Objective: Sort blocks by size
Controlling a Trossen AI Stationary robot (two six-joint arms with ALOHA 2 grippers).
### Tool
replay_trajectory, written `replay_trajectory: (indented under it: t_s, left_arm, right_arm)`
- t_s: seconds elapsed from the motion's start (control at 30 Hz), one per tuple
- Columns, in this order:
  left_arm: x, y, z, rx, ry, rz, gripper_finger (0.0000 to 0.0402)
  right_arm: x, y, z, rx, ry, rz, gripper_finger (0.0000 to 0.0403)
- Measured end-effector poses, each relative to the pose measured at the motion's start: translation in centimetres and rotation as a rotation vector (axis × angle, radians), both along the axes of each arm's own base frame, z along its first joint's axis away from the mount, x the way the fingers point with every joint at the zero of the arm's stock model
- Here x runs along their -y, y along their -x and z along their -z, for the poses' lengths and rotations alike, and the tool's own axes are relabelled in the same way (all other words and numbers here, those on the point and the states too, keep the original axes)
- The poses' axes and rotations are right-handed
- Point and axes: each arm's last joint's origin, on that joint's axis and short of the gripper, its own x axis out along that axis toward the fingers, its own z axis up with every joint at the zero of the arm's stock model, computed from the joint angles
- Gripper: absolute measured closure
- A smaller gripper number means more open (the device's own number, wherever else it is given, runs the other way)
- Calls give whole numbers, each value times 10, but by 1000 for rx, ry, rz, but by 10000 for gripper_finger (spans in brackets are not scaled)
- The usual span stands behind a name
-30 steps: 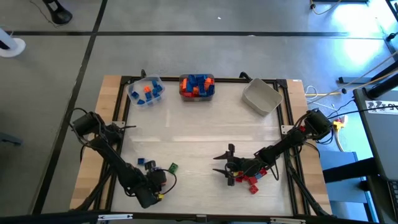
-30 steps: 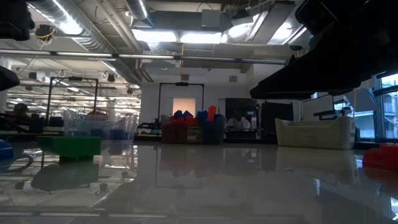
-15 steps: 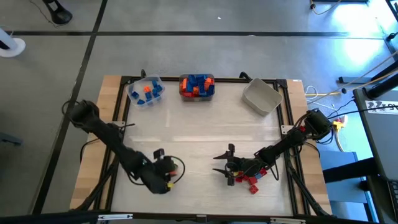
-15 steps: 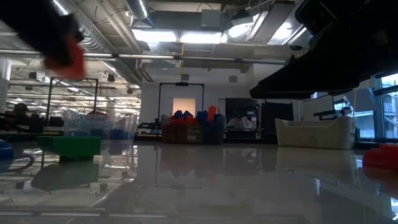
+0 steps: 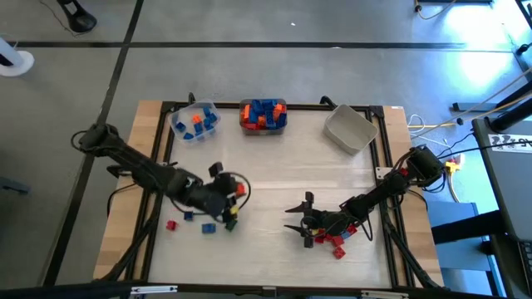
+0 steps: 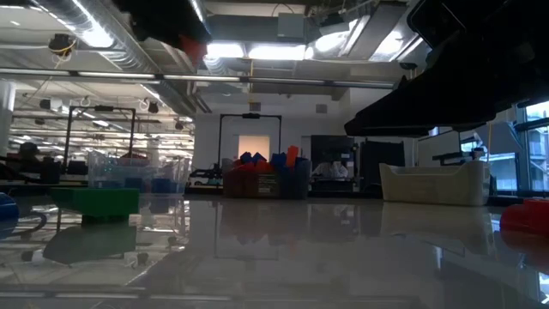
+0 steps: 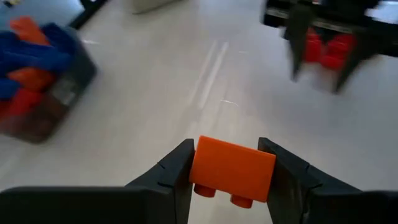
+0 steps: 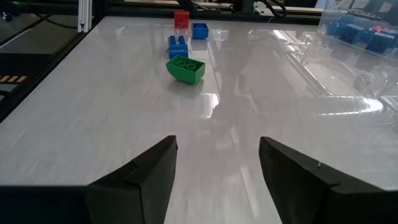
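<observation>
White glossy table (image 5: 266, 178), ceiling lights reflected; left tool (image 7: 231, 163) grips orange block (image 7: 232, 168); right tool (image 8: 217, 163) wide, empty.

The left gripper (image 7: 230, 163) hangs raised over the table's left-centre, fingers clamped. The right gripper (image 5: 301, 221) sits low at the near right, fingers spread.

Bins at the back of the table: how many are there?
3, in a row along the far edge: a clear bin on the left, a dark bin piled with blocks in the middle, and an empty grey bin on the right.
</observation>
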Motion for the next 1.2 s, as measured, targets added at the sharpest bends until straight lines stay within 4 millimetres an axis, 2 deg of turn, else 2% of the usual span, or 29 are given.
replay_trajectory:
  t_s: [0.4,0.7,0.87,1.0,1.2]
  left_arm:
    - [-70,-19,-1,-77,-116,-135,265]
    - [-125,-23,0,-153,-100,-159,265]
    - [-159,-24,0,-124,-67,-174,265]
    - [-188,-23,5,-35,-43,-193,265]
    - [-231,-2,25,-86,-52,-308,265]
  right_arm:
    - [0,0,0,0,0,0,173]
    - [0,0,0,3,17,12,173]
    - [0,0,0,3,21,12,173]
    - [0,0,0,3,21,12,173]
    - [1,0,0,3,21,12,173]
